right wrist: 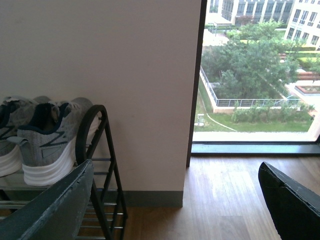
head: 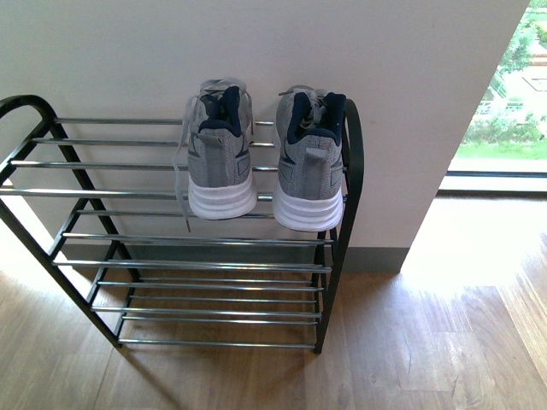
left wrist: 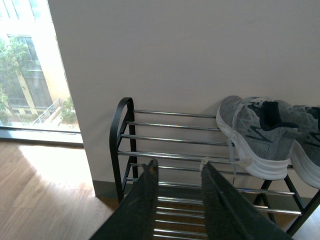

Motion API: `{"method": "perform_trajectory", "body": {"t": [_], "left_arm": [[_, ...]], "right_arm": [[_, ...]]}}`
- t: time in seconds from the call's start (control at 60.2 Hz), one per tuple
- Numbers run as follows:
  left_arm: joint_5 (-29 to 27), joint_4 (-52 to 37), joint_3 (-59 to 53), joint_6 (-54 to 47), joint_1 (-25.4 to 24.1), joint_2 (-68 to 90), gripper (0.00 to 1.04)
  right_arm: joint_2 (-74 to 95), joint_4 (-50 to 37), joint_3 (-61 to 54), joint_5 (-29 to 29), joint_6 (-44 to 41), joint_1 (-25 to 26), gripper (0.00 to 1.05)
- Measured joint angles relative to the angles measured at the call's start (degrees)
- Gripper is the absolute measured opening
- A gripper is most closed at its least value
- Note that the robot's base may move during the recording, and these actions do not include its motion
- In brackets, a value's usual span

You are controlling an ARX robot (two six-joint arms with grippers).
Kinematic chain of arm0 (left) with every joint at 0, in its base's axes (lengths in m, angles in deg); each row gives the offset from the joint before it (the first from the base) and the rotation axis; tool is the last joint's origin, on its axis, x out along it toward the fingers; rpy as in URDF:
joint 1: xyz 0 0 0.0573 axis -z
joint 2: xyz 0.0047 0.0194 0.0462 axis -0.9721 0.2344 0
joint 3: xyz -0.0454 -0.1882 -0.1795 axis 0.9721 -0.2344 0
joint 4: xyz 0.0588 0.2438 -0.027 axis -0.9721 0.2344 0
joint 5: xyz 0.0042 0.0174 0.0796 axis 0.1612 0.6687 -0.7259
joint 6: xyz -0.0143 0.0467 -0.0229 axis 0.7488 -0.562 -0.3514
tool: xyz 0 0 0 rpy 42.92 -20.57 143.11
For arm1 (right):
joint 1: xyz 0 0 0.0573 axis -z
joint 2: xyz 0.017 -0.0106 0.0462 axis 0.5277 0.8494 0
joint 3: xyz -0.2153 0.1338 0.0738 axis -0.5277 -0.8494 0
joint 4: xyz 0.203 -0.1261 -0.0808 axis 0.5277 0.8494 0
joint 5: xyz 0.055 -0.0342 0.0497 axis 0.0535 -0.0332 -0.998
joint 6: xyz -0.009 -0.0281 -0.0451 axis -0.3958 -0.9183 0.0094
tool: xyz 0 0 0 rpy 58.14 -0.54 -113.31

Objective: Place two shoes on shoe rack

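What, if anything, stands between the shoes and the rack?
Nothing visible. The left shoe and the right shoe already sit on the rack, on its top rods. The left gripper and right gripper are open, holding nothing.

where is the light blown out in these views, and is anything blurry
Front view: the floor by the window is blown out; the shoes are sharp. Left wrist view: window washed out, left pincer soft. Right wrist view: trees well exposed, right pincer dark and blurry.

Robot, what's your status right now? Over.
Left gripper open, empty. Right gripper open, empty. Both sneakers on rack, top tier, heels outward. No obstruction seen.
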Motion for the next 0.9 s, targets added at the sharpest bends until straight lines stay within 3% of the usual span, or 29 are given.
{"method": "perform_trajectory", "body": {"t": [0.415,0.896], "left_arm": [[0.0,0.0,0.0,0.0,0.0,0.0,0.96],[0.0,0.0,0.0,-0.1,0.0,0.0,0.95]], "right_arm": [[0.0,0.0,0.0,0.0,0.0,0.0,0.96],[0.0,0.0,0.0,0.0,0.0,0.0,0.96]]}}
